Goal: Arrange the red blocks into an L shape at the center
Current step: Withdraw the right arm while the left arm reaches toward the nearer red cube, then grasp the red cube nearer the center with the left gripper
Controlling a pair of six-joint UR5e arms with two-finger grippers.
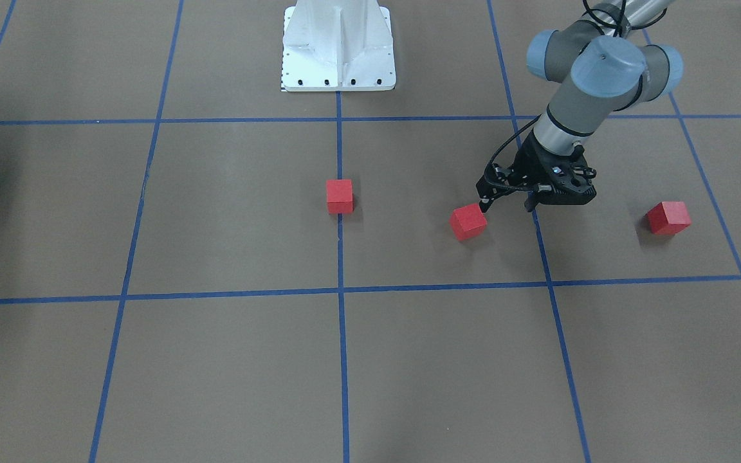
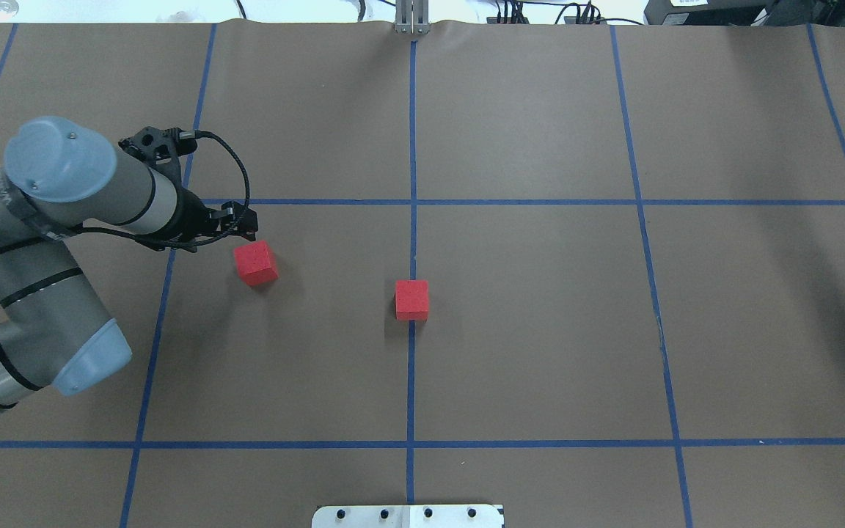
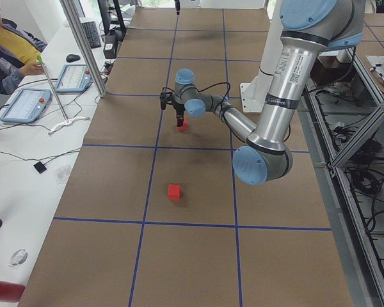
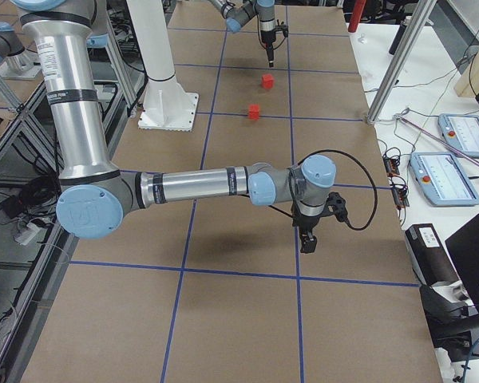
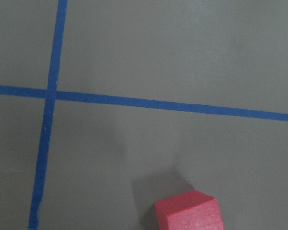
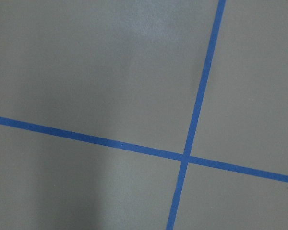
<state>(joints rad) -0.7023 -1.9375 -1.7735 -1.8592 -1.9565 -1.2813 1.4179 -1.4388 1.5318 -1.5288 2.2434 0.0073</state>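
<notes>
Three red blocks show in the front view. One (image 1: 339, 196) sits on the centre line, one (image 1: 468, 221) lies turned a little to its right, and one (image 1: 668, 217) lies far right. The overhead view shows the centre block (image 2: 412, 299) and the turned block (image 2: 256, 262); my left arm hides the third. My left gripper (image 1: 505, 204) is open and empty, low over the table. One fingertip (image 1: 484, 204) is above and beside the turned block, and the block lies outside the jaws. The left wrist view shows that block (image 5: 189, 213) at its bottom edge. My right gripper (image 4: 306, 243) hangs over bare table; it is open.
Brown paper with a blue tape grid (image 1: 339, 290) covers the table. The white robot base (image 1: 338, 48) stands at the back centre. The right wrist view shows only a tape crossing (image 6: 185, 157). An operator and tablets sit beyond the far table edge (image 3: 25, 102).
</notes>
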